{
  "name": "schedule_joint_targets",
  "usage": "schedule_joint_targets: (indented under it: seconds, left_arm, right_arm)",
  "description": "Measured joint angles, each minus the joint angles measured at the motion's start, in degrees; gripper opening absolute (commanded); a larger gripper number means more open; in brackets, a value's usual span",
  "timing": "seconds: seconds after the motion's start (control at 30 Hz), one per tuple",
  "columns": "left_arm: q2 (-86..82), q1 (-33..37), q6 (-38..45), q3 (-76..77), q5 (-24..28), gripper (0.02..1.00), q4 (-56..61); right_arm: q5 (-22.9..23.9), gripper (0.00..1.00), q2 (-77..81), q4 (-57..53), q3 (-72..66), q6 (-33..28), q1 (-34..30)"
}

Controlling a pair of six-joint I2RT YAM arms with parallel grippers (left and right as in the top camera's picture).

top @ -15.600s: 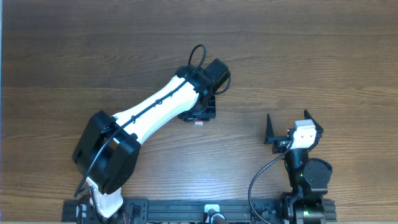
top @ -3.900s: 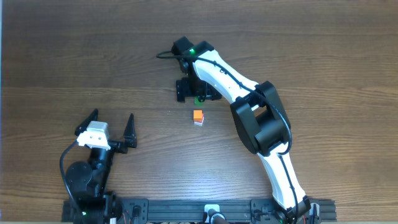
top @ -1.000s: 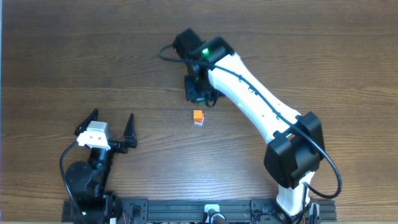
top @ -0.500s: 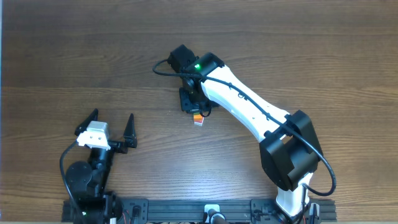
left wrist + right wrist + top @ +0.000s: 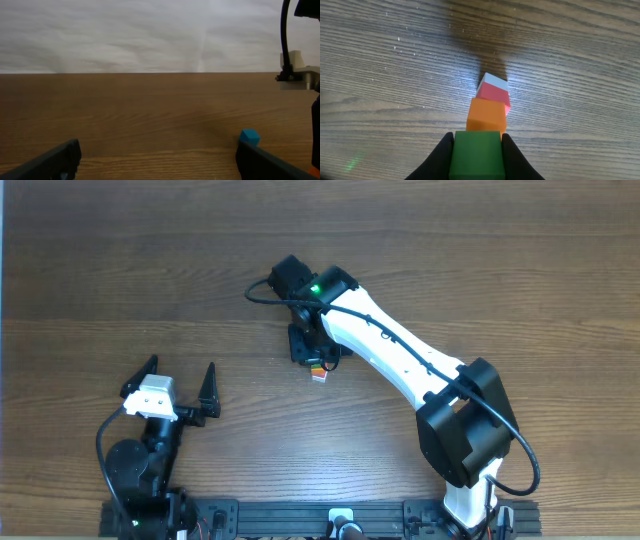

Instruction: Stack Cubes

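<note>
I see my right gripper [image 5: 477, 146] clamped on a green cube [image 5: 476, 159], low in the middle of the frame. Just past it an orange cube [image 5: 487, 115] tops a red cube [image 5: 494, 94], with a white cube [image 5: 495, 81] lowest, all on the wooden table [image 5: 390, 75]. I cannot tell whether green touches orange.

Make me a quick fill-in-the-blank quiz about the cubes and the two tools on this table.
The held cube in the right tool is ___. The topmost stacked cube, just beneath it, is ___. The left tool stands ___, holding nothing. The lone cube on the table in the left wrist view is ___.
Missing words: green; orange; open; blue.
</note>
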Motion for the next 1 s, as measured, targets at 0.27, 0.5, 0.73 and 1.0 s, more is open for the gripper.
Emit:
schedule_joint_targets:
  seconds: [0.27, 0.5, 0.73, 1.0]
  left_arm:
    - [0.0, 0.0, 0.0, 0.0, 0.0, 0.996, 0.0]
    - [0.0, 0.0, 0.0, 0.0, 0.0, 1.000, 0.0]
    - [0.0, 0.0, 0.0, 0.0, 0.0, 1.000, 0.0]
    - [0.0, 0.0, 0.0, 0.0, 0.0, 1.000, 0.0]
  right_arm:
    - [1.1, 0.009, 0.0, 0.3, -0.5, 0.2, 0.1]
    - [1.1, 0.009, 0.0, 1.1, -0.7, 0.3, 0.1]
    - [1.3, 0.012, 0.0, 1.4, -0.9, 0.4, 0.1]
    - [1.3, 0.009, 0.0, 1.5, -0.9, 0.4, 0.5]
